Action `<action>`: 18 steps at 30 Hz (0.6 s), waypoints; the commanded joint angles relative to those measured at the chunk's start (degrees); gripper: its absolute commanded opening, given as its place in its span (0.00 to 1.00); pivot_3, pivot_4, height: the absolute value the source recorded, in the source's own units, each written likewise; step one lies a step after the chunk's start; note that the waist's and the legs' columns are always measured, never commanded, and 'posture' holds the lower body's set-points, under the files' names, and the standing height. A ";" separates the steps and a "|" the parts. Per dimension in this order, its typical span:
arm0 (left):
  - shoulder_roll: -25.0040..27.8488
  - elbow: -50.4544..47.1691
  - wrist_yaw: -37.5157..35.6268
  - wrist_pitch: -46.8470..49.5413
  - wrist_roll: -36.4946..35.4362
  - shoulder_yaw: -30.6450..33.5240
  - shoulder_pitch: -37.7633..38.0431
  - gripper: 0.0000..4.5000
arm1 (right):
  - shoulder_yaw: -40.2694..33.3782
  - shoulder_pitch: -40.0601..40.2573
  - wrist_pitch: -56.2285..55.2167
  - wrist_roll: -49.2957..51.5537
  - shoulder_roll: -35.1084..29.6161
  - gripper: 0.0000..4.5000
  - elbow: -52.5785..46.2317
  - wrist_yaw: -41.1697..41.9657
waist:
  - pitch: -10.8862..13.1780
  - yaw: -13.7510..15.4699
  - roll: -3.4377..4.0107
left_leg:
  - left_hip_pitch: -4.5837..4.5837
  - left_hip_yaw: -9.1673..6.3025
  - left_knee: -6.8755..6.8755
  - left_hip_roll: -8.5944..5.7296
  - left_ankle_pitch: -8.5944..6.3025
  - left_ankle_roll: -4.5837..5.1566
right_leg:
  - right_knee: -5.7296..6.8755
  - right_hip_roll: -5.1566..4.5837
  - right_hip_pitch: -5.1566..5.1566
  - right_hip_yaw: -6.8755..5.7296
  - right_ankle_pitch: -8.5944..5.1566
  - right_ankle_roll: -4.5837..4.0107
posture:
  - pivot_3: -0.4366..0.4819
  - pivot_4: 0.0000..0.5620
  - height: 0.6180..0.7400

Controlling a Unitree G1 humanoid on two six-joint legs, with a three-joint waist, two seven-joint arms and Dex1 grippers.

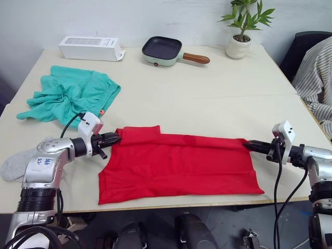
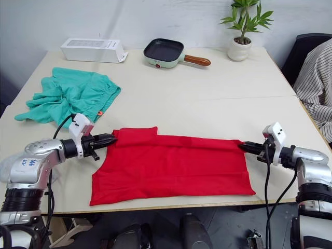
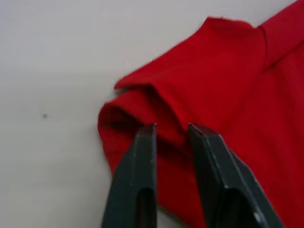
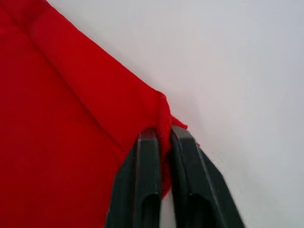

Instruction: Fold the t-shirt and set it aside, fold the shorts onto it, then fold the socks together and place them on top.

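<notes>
The red t-shirt (image 1: pixel 181 163) lies flat near the table's front edge, folded into a wide band. My left gripper (image 1: pixel 116 138) is at its far left corner; in the left wrist view its fingers (image 3: pixel 146 142) stand slightly apart around a bunched fold of red cloth. At the shirt's far right corner my right gripper (image 1: pixel 248 146) is shut on the thin edge of cloth (image 4: pixel 164 118). The teal shorts (image 1: pixel 72 93) lie crumpled at the back left. A grey sock (image 1: pixel 14 165) rests at the left edge, partly hidden under my left arm.
Along the back of the table (image 1: pixel 207 98) stand a white box (image 1: pixel 91 47), a small green pan with a wooden handle (image 1: pixel 162 50) and a potted plant (image 1: pixel 241 31). Striped cloth (image 1: pixel 317 78) and a dark chair sit beyond the right edge.
</notes>
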 commanded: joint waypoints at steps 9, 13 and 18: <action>0.29 21.61 0.61 12.90 1.87 -7.20 -24.91 1.00 | -2.19 -2.50 -1.95 1.51 -6.08 1.00 -2.95 -0.23 | 0.00 1.09 0.00 | 0.00 0.05 -0.22 -0.15 0.04 -0.04 | -0.31 0.09 0.00 -0.06 0.00 0.01 | 0.48 0.27 1.00; -2.71 31.42 -0.65 11.12 5.71 -12.64 -30.32 1.00 | -1.31 -3.05 -0.92 1.97 -6.04 1.00 -3.62 0.41 | 0.00 1.20 0.00 | 0.00 0.15 -0.23 -0.12 0.03 -0.06 | -0.35 0.15 -0.04 -0.04 -0.01 0.02 | 0.48 0.27 1.00; -4.35 35.75 -4.63 10.83 7.95 -17.01 -32.98 1.00 | -0.77 -2.22 0.76 2.47 -5.34 1.00 -5.93 0.76 | -0.01 1.38 0.02 | -0.02 0.15 -0.23 -0.09 0.03 -0.13 | -0.33 0.16 -0.07 -0.03 -0.02 0.02 | 0.48 0.27 1.00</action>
